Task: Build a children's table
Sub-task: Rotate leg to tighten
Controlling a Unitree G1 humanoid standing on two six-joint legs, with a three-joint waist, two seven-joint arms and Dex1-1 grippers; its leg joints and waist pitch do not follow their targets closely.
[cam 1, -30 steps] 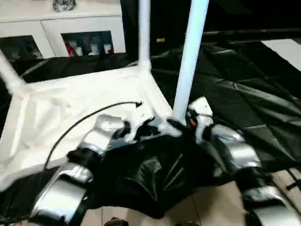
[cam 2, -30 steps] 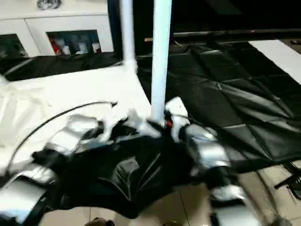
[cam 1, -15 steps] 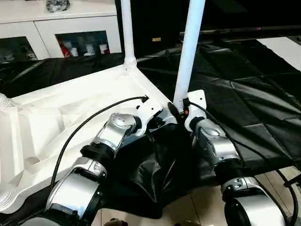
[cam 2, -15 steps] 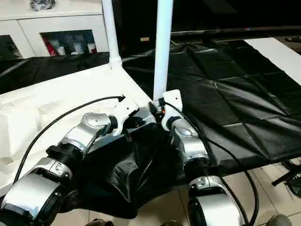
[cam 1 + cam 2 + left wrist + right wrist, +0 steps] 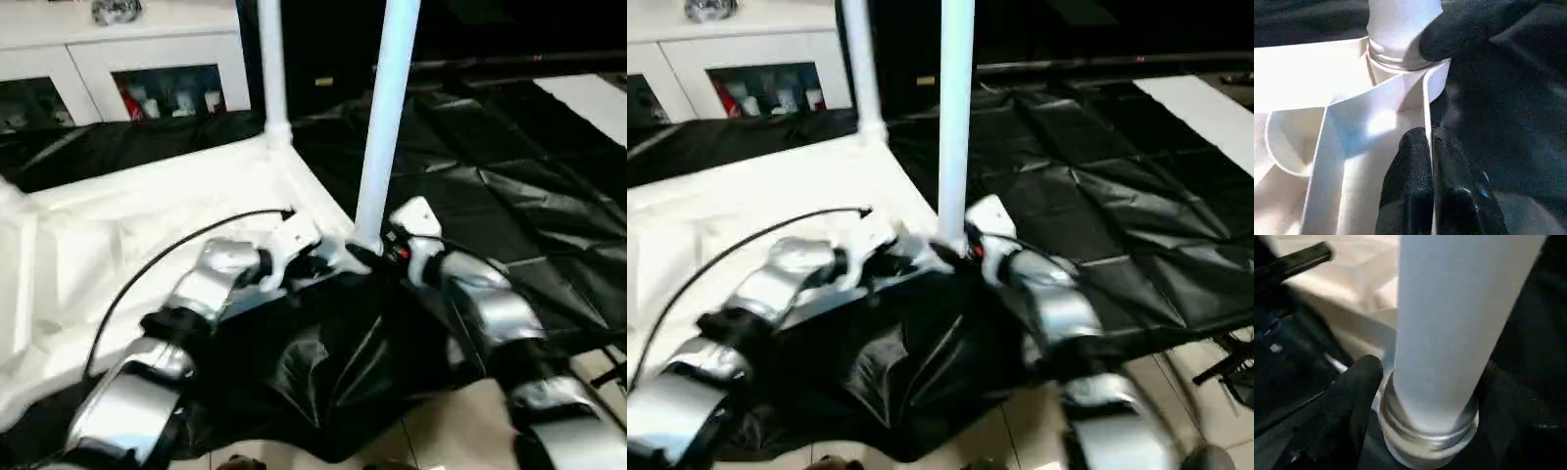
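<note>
We are working at the near corner of the tabletop (image 5: 176,206), which lies upside down on the black sheet (image 5: 509,196) and takes up the left half of the head view. The leg (image 5: 384,117) rises from that corner at the centre of the frame, its long axis upright and running out past the top edge. Our right gripper (image 5: 377,250) sits at the leg's base, just right of it, one finger (image 5: 1352,396) on either side of the threaded collar; the jaws straddle the leg, but we cannot tell if they press on it. Our left gripper (image 5: 1431,161) comes in from the left, closed on the tabletop's thin rim just below the socket. So the leg stands between our grippers, nearer the right. A second leg (image 5: 269,69) stands at the far corner, top centre-left.
</note>
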